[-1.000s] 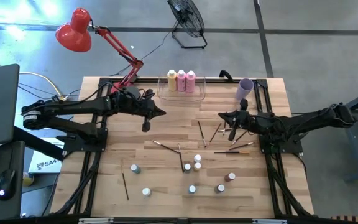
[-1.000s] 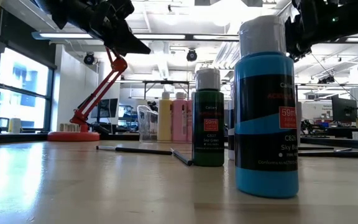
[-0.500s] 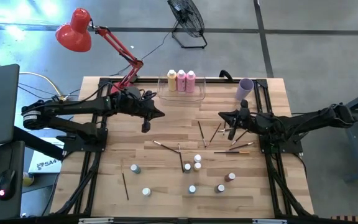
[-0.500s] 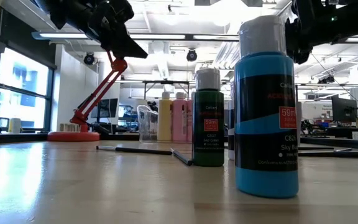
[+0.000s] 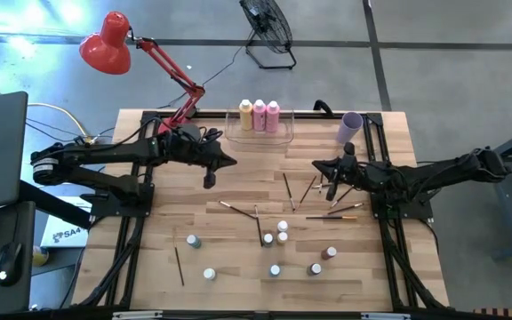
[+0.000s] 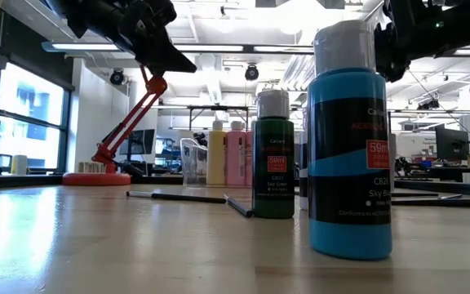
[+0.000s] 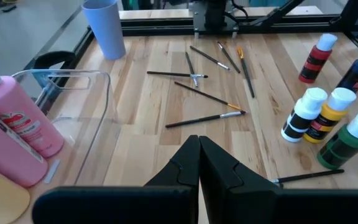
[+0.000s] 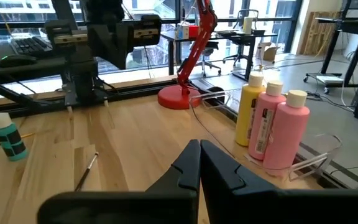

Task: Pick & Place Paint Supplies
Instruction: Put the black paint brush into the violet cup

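Three tall paint bottles, one yellow-orange [image 5: 245, 114] and two pink [image 5: 266, 115], stand upright in a clear bin [image 5: 284, 133] at the far edge. Several small white-capped bottles [image 5: 282, 233] stand on the table's near half, among them a blue one [image 6: 349, 155] and a green one [image 6: 273, 159]. Thin paintbrushes [image 5: 288, 190] lie flat in the middle. My left gripper [image 5: 231, 161] and my right gripper [image 5: 316, 164] hover shut above the table, left and right of the centre, holding nothing. Both wrist views show shut fingertips [image 7: 199, 144] [image 8: 199, 149].
A lilac cup [image 5: 351, 126] stands at the far right, near the right arm. A red desk lamp [image 5: 107, 42] reaches out from the far left corner. One brush [image 5: 179, 265] and two small bottles [image 5: 193, 241] lie apart at the near left.
My right gripper has stayed in its place. Nothing on the table has moved.
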Controlling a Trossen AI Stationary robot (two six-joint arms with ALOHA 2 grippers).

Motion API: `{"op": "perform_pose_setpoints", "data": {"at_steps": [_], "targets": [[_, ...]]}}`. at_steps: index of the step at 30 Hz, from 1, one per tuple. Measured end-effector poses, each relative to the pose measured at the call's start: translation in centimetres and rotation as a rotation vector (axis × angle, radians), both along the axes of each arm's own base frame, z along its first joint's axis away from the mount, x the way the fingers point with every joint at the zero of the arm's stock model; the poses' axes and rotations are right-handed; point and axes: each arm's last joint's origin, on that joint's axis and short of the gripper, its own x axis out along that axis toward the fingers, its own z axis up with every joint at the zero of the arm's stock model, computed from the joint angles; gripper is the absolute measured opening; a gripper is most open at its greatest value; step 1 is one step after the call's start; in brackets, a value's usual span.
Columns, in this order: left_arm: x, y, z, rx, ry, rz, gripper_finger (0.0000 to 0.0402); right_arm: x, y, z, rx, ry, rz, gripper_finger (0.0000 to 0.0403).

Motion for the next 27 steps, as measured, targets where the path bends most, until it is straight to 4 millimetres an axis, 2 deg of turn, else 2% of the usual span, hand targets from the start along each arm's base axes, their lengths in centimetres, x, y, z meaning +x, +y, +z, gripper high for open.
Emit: {"op": "perform_pose_setpoints", "data": {"at_steps": [7,16,23,27], "targets": [[-0.21,-0.03,-0.48,-0.018,0.053,0.014,0.0000,0.07,0.17,0.00,-0.047,0.022,0.070,0.0002],[-0.27,-0.04,-0.60,-0.018,0.067,0.015,0.0000,0.16,0.37,0.10,0.015,-0.011,0.136,0.0002],[-0.28,0.06,-0.61,-0.004,0.071,0.046,0.0000,-0.16,-0.38,0.61,-0.011,-0.062,-0.149,0.0002],[-0.29,0.07,-0.61,-0.003,0.072,0.050,0.0000,-0.24,-0.49,0.60,-0.001,-0.069,-0.198,0.0002]]}}
